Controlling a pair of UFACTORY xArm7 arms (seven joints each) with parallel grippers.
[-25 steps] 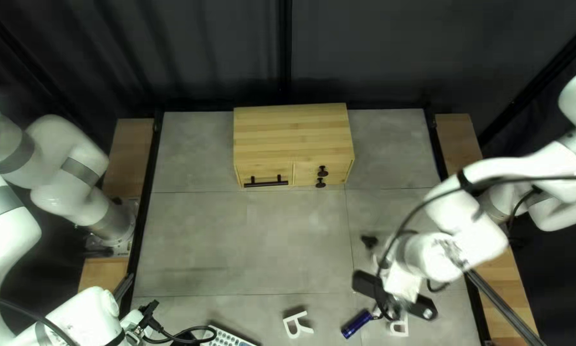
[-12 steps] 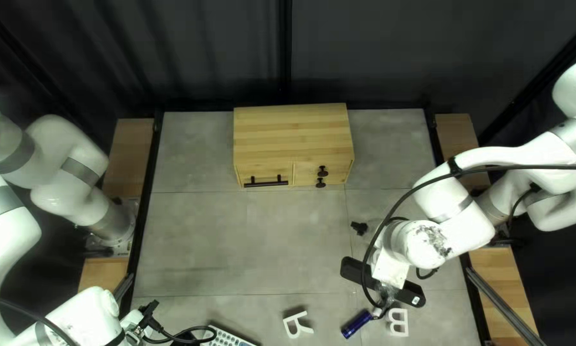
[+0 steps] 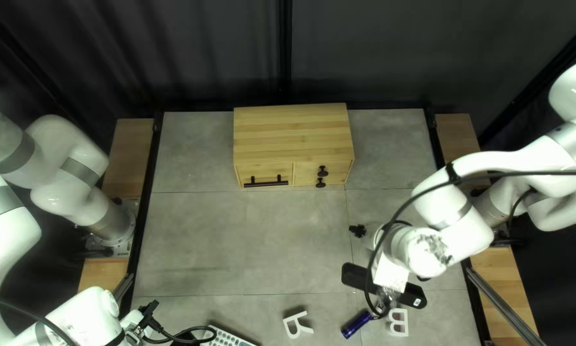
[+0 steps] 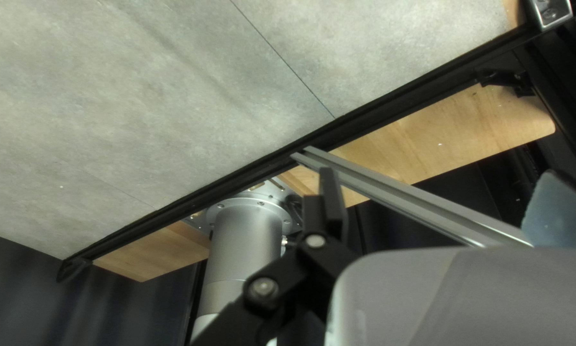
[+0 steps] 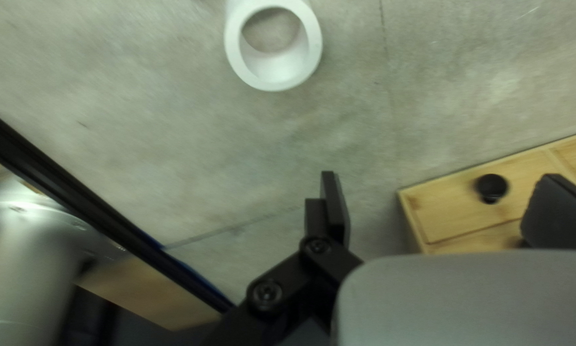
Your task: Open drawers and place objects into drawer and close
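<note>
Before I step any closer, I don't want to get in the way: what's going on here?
I'm meant to put things away in the drawers of the wooden cabinet, and they are all shut. My right gripper is over the table near a blue cylinder, open and holding nothing. My left gripper is open and empty too, by the table's left side.

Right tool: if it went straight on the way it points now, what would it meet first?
Most likely the tabletop, between the white ring and the drawer cabinet. Depth is unclear, so the cabinet's near corner could come closer to the tool than it seems.
</note>
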